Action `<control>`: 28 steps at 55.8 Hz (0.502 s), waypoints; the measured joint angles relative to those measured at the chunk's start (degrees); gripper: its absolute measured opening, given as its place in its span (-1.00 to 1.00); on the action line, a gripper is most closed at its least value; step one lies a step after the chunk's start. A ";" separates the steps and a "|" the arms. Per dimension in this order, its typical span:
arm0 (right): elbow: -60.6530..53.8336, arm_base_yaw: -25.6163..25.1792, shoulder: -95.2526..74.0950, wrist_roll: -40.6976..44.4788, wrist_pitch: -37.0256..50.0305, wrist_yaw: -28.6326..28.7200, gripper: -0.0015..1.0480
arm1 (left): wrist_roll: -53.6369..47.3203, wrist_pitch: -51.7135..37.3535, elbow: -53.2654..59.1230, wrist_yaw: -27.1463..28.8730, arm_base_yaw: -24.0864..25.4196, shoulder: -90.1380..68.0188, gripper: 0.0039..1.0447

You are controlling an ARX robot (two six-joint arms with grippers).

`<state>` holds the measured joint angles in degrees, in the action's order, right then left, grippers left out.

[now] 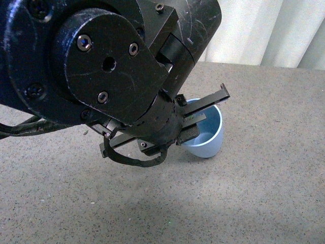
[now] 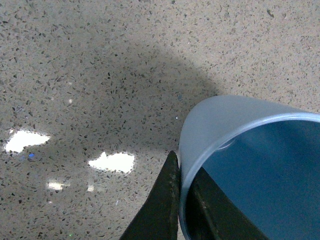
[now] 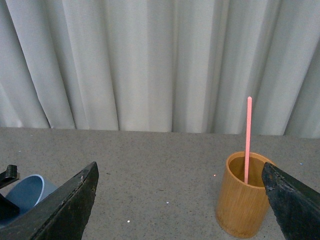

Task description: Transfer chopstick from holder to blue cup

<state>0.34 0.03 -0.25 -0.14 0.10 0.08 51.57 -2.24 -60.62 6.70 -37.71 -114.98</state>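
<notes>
Right wrist view: your chopstick (image 3: 248,135) stands upright in the holder (image 3: 243,205), before the curtain (image 3: 150,60) at the table (image 3: 150,150) edge. Right gripper (image 3: 180,170) gapes wide; left gripper (image 2: 184,170) pinches the cup (image 2: 225,120) by its rim. Bare table lies open between cup and holder.

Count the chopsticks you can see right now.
1. The chopstick stands upright in the bamboo holder, seen from the right wrist, apart from the blue cup in the left tool. Shorter ones could hide inside the holder.

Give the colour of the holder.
The holder is a plain orange-tan, like bamboo; the right wrist view shows it best.
</notes>
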 joint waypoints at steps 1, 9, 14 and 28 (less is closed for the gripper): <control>0.00 0.00 0.00 0.00 0.00 0.00 0.82 | 0.00 0.00 -0.22 0.00 -0.02 -0.13 -0.93; 0.00 0.00 0.00 0.00 0.00 0.00 0.82 | 0.68 -0.09 -1.81 0.46 -0.13 -1.11 -0.93; 0.00 0.00 0.00 0.00 0.00 0.00 0.82 | 0.70 0.26 -2.84 1.01 -0.20 -1.60 -0.93; 0.00 0.00 0.00 0.00 0.00 0.00 0.82 | 0.63 2.47 -4.59 2.32 -0.35 -2.45 -0.93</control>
<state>0.34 0.03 -0.25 -0.14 0.10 0.08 52.21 0.23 -65.21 9.02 -38.06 -117.43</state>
